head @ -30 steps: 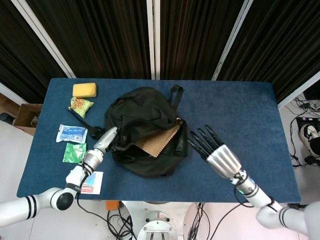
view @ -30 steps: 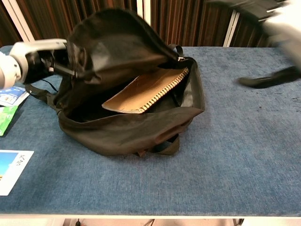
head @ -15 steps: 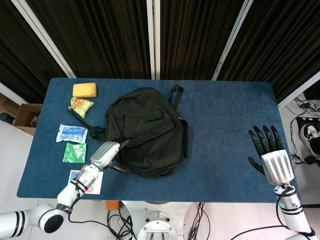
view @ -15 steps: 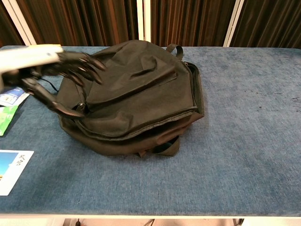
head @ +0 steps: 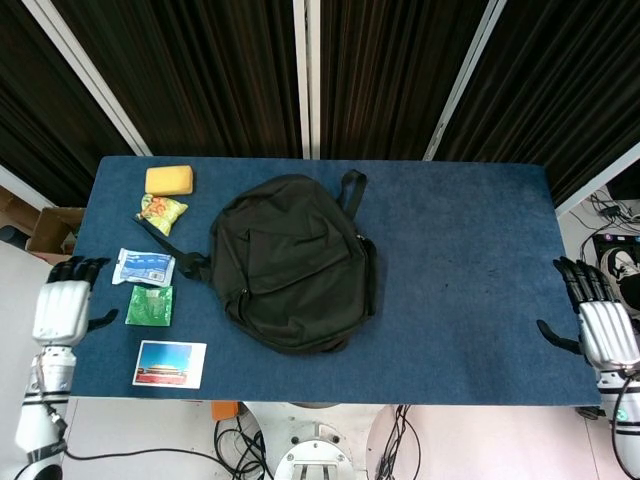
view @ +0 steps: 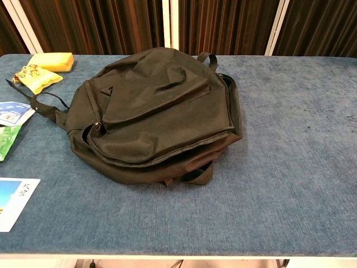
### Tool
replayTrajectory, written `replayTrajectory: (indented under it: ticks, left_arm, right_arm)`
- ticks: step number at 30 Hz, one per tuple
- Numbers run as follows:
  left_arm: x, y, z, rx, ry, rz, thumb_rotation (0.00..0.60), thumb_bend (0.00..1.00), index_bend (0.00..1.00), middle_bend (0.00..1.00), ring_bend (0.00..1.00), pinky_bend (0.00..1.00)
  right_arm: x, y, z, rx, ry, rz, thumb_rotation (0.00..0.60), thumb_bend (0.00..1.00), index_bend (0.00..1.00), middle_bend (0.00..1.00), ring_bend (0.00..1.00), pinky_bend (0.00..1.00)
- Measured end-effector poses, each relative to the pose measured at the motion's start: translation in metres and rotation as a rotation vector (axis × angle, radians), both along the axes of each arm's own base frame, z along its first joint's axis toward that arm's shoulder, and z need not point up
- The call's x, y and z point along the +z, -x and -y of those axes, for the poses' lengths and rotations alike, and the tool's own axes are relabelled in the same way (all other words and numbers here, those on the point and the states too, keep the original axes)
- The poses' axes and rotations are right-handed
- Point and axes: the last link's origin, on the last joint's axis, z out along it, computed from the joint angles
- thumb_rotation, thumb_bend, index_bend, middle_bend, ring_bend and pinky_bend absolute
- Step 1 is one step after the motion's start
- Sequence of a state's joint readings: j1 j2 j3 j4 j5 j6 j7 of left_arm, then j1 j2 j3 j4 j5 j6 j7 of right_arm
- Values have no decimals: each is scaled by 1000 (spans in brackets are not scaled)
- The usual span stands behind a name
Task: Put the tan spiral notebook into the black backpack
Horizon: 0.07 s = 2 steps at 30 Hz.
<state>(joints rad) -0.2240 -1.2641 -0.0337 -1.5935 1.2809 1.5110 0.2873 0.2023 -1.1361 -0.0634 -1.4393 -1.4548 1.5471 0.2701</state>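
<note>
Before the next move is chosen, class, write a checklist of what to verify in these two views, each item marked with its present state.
1. Backpack flap lies down over the opening: ok.
2. Notebook inside: cannot tell, none visible.
3. Left robot hand holds nothing, off the table edge: ok.
4. Right robot hand holds nothing, away from the bag: ok.
5. Zip fully closed: cannot tell.
6. Sponge and postcard lie apart from the bag: ok.

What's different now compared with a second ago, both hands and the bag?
The left hand let go of the black backpack flap and pulled back past the table's left edge; the right hand withdrew to the right edge. Both are open. The flap dropped shut, so the tan spiral notebook no longer shows. The backpack, yellow sponge, snack packets and postcard stayed put.
</note>
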Motion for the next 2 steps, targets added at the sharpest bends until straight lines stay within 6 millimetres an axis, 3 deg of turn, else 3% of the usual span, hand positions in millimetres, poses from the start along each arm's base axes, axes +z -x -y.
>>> replayTrajectory:
  ticks: [2]
  left_arm:
    - [6,10,19,18,-18,-23,600,97,240,251,182,201]
  right_arm:
    - [5,1,-12,-29,-17,28,600,224,0,70,0,106]
